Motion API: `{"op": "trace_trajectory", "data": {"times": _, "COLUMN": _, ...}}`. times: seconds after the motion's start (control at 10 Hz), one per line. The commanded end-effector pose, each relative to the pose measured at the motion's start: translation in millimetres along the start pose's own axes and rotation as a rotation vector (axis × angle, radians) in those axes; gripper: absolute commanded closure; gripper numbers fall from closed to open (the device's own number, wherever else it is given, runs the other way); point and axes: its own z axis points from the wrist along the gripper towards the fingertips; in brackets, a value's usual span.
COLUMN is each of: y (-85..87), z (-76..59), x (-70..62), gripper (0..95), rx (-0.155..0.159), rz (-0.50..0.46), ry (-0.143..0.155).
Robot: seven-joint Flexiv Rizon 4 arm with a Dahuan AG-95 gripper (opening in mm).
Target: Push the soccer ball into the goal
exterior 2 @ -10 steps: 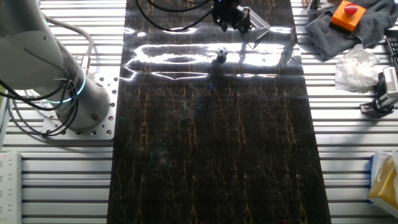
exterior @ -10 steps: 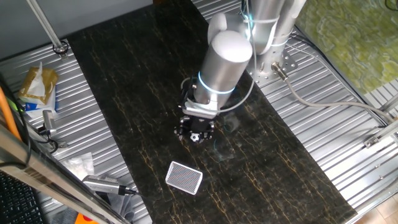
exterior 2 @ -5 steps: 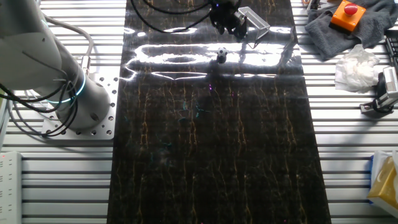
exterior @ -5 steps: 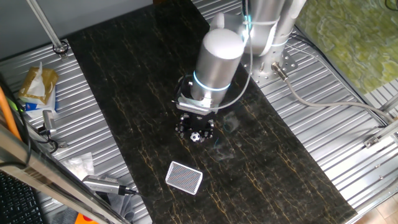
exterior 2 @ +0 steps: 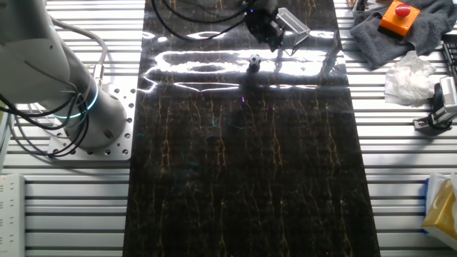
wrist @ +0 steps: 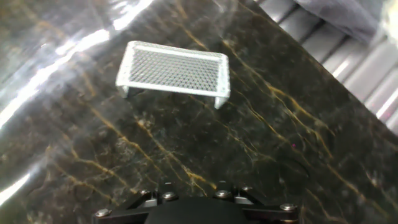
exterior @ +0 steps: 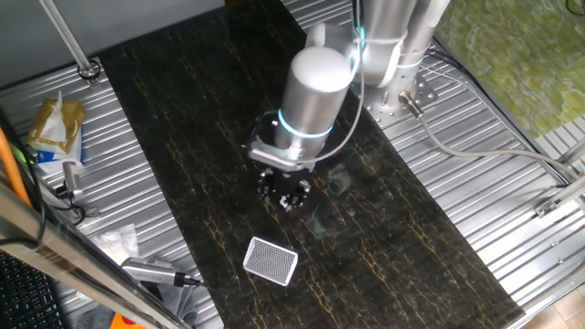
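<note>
The gripper [exterior: 284, 190] hung low over the dark marbled tabletop [exterior: 183, 119], its black head tucked under the arm's silver wrist [exterior: 311, 91], and whether its jaws were spread or pinched together could not be told from any view: the fingers were hidden in the fixed views, and the hand view caught only the black base with its screws. The soccer ball [exterior 2: 254, 62] sat on the tabletop in the glare, a small black-and-white dot, near the gripper [exterior 2: 265, 27] but apart from it, with nothing touching it as far as that view showed. In the first fixed view the ball could not be made out for certain beneath the gripper's head. The goal [exterior: 271, 260], a white-rimmed frame of fine dark mesh, stood on the tabletop a little way off, and the hand view looked straight at the goal [wrist: 173, 68] with bare marble between it and the camera and no ball in sight there. So the score read nil: the ball was not in the goal. By the look of it, what was left was nearly everything, namely getting behind the ball, making contact, and driving it across the open marble into the mesh.
</note>
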Motion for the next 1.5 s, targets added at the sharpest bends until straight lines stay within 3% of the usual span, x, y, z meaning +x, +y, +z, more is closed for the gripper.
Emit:
{"op": "trace_trajectory", "data": {"times": 0.1, "y": 6.8, "z": -0.8, "x": 2.6, "gripper": 57.0, "rx": -0.036, "rz": 0.087, "ry": 0.189}}
{"op": "trace_trajectory", "data": {"times": 0.7, "y": 6.0, "z": -5.8, "x": -3.9, "gripper": 57.0, "rx": -0.042, "rz": 0.131, "ry": 0.211}}
{"op": "trace_trajectory", "data": {"times": 0.9, "y": 4.5, "z": -15.5, "x": -20.5, "gripper": 57.0, "rx": -0.03, "rz": 0.131, "ry": 0.228}}
{"op": "trace_trajectory", "data": {"times": 1.2, "y": 8.6, "z": -15.3, "x": -52.4, "gripper": 57.0, "rx": -0.018, "rz": 0.16, "ry": 0.229}}
{"op": "trace_trajectory", "data": {"times": 1.5, "y": 11.3, "z": -14.6, "x": -63.9, "gripper": 57.0, "rx": -0.018, "rz": 0.176, "ry": 0.228}}
